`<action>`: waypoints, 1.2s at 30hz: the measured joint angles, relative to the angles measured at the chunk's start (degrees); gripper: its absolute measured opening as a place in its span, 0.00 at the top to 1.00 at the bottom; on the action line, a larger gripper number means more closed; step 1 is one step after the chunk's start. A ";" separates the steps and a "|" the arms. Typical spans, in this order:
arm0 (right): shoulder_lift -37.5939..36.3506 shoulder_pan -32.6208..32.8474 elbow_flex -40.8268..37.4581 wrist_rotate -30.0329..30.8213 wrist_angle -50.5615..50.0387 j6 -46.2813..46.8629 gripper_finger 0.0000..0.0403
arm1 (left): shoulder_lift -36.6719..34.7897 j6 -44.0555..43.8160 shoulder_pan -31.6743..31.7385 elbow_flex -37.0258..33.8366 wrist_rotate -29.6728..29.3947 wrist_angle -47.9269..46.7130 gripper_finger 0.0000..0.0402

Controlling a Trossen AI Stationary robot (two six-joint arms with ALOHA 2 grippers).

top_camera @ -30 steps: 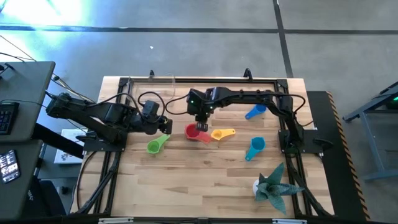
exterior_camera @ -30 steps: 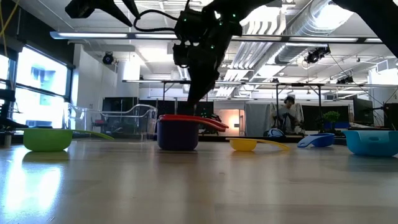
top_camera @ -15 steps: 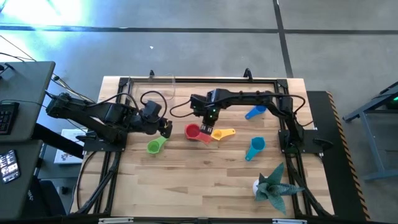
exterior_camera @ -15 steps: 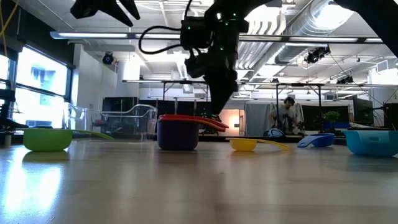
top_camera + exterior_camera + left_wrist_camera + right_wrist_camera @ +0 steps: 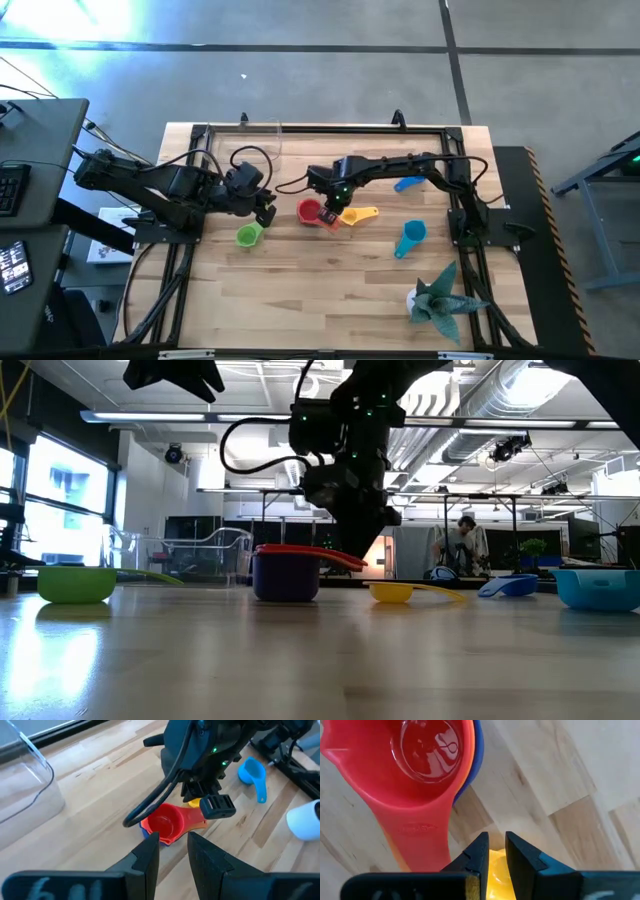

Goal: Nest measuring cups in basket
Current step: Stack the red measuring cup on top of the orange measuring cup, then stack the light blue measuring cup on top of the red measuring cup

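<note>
A nested stack with the red cup point(image 5: 310, 212) on top, over orange and blue or purple ones point(image 5: 285, 578), stands mid-table. The yellow cup point(image 5: 352, 215) lies just to its right, with its handle pointing right. My right gripper point(image 5: 336, 201) hangs above the gap between the two. It points down and is open by a narrow gap, with the yellow cup point(image 5: 496, 865) showing under its fingertips. My left gripper point(image 5: 265, 212) hovers to the left of the stack and over the green cup point(image 5: 246, 236), open a little and empty. The clear basket point(image 5: 25, 780) stands near the far-left edge.
A blue cup point(image 5: 408, 182) and a teal cup point(image 5: 410, 238) lie to the right of the yellow one. The spiky teal plant figure point(image 5: 440, 298) stands at the near right. Black frame rails run along the table's edges. Bare wood lies toward the near edge.
My right gripper has moved from above the red stack toward the table's right, over the yellow cup, and come lower. The arm has tipped and drawn back slightly toward its base. The stack has stayed put. My left gripper has stayed in place, over the green cup.
</note>
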 joint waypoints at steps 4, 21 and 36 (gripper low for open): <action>0.00 0.72 -0.64 -0.04 0.75 2.77 0.86 | 0.00 1.76 0.00 0.00 0.00 -0.01 0.77; -0.01 3.16 -0.51 -1.46 0.60 7.95 0.86 | 0.00 4.05 -0.01 0.00 1.91 -0.01 0.77; -0.02 3.85 6.00 0.42 -15.25 11.57 0.86 | 0.00 7.06 0.00 0.00 1.99 -0.01 0.77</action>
